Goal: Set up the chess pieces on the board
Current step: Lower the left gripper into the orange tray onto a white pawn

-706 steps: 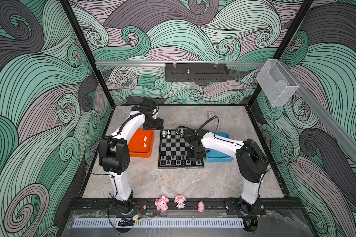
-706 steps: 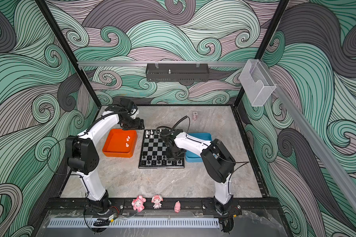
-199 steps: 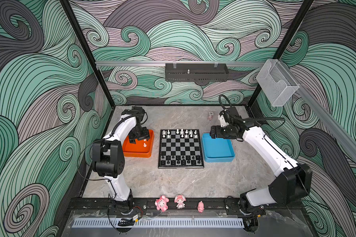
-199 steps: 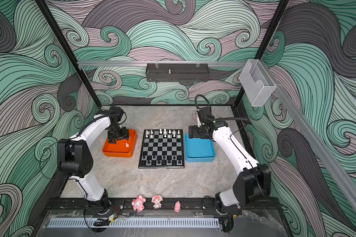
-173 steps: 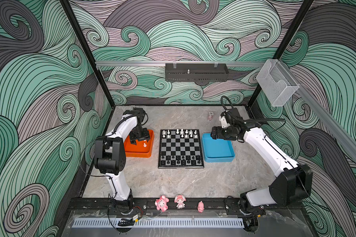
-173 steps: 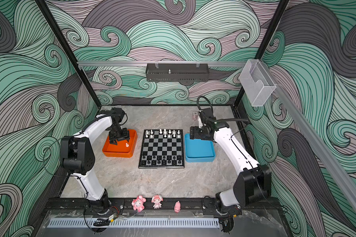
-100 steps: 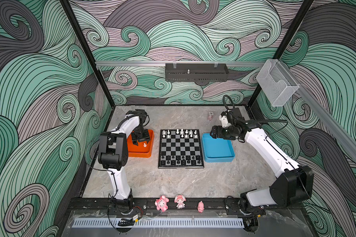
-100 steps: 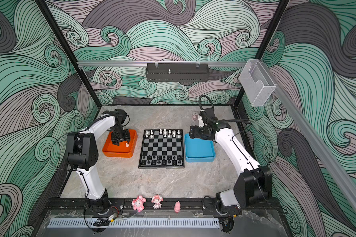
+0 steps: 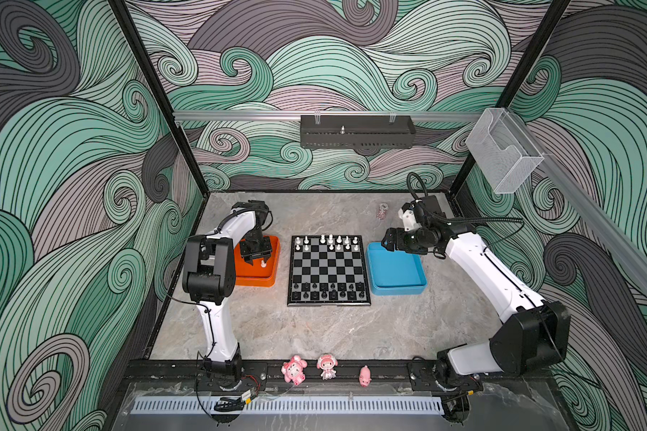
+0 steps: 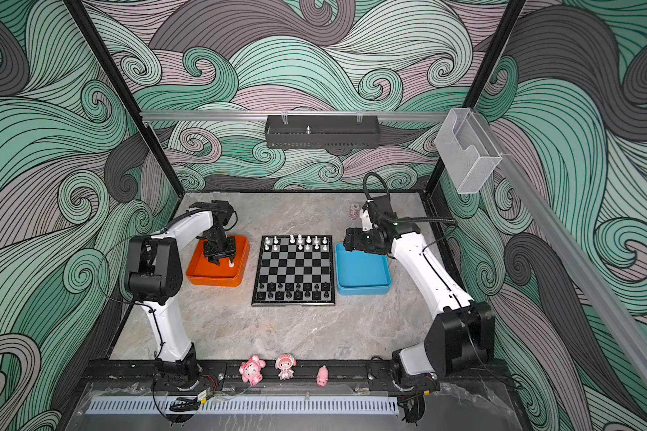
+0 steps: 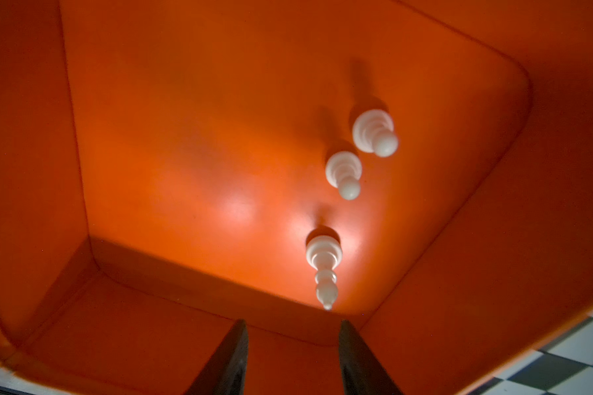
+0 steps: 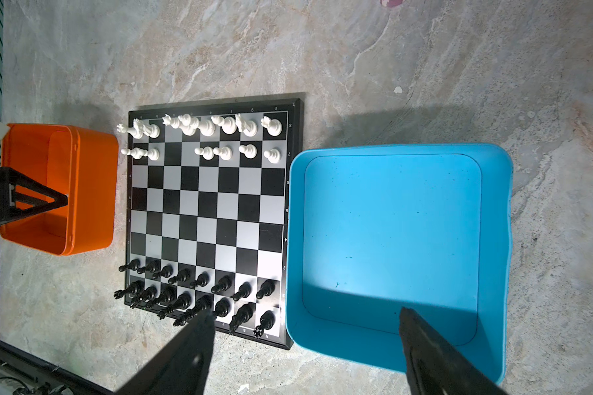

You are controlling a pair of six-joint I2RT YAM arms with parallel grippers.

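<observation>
Three white chess pieces (image 11: 343,174) upright in orange tray (image 11: 151,136), just ahead of left pincer (image 11: 292,337) — jaws partly apart, gripping nothing. Right pincer (image 12: 305,313) spread wide, empty, above blue tray (image 12: 391,222) — board (image 12: 206,205) beside it.

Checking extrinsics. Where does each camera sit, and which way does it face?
Top views: high at the front, facing down and back over the whole cell; both arms, left gripper, right gripper and board show.
Left wrist: on the left arm, facing down into the orange tray at three white pieces; left fingertips show, apart.
Right wrist: on the right arm, above the blue tray, facing down at board and both trays; right fingertips show.
Shared: orange tray and board in every view.
</observation>
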